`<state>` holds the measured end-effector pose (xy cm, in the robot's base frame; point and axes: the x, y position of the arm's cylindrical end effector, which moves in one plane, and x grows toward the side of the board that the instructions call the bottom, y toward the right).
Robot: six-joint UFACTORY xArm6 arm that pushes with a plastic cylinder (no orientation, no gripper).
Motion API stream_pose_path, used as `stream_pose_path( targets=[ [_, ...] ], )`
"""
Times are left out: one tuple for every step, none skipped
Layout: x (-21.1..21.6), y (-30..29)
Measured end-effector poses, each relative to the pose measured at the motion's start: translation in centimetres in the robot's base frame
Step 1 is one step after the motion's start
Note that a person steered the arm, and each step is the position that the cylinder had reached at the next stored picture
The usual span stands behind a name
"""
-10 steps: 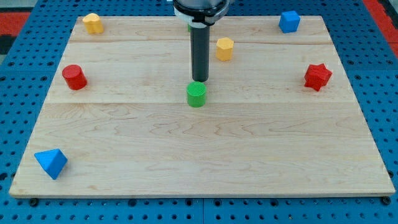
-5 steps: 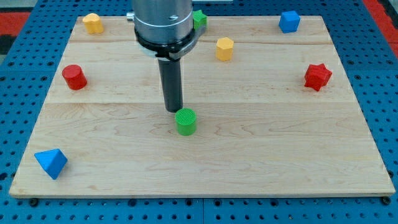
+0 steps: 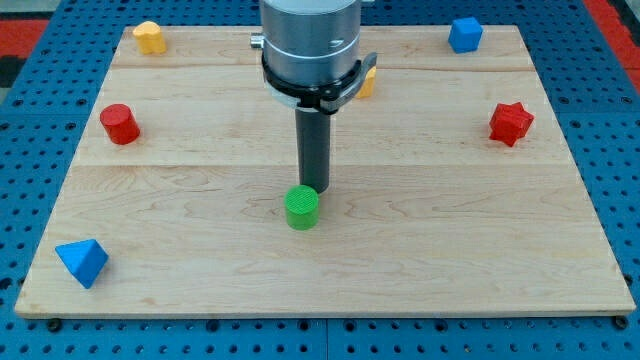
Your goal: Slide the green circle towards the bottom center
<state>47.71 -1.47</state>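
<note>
Here, in the camera view, my tip (image 3: 313, 188) stands just behind the green circle (image 3: 302, 208), on the side toward the view's top and a touch toward the view's right, so close that it looks to be touching the block's upper edge. There is no pincer on this arm to be released or clenched; the rod can only press against a thing, and nothing is grasped. The green circle sits a little to the view's left of the middle of the wooden board (image 3: 450, 250), roughly halfway down it, with open wood between it and the bottom edge.

Around the rim lie the others, all well apart from the green one: a yellow block (image 3: 148, 37) at the top left, a red cylinder (image 3: 119, 123) on the left, a blue block (image 3: 82, 261) at the bottom left, a blue block (image 3: 464, 34) at the top right, a red star (image 3: 511, 123) on the right, and a yellow block (image 3: 368, 82) half hidden behind the arm.

I judge the green circle to be small, light and stiff, a short disc that slides easily on smooth wood. Being round, it will likely slip sideways off an off-centre push, so contact belongs square on the middle of its far side, in line with the bottom centre
</note>
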Motion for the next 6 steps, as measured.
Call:
stream_pose_path(
  targets=[
    [0.3, -0.3],
    [2.2, -0.3],
    [2.1, -1.8],
    [2.3, -2.5],
    [2.7, -2.5],
    [3.6, -2.5]
  ],
)
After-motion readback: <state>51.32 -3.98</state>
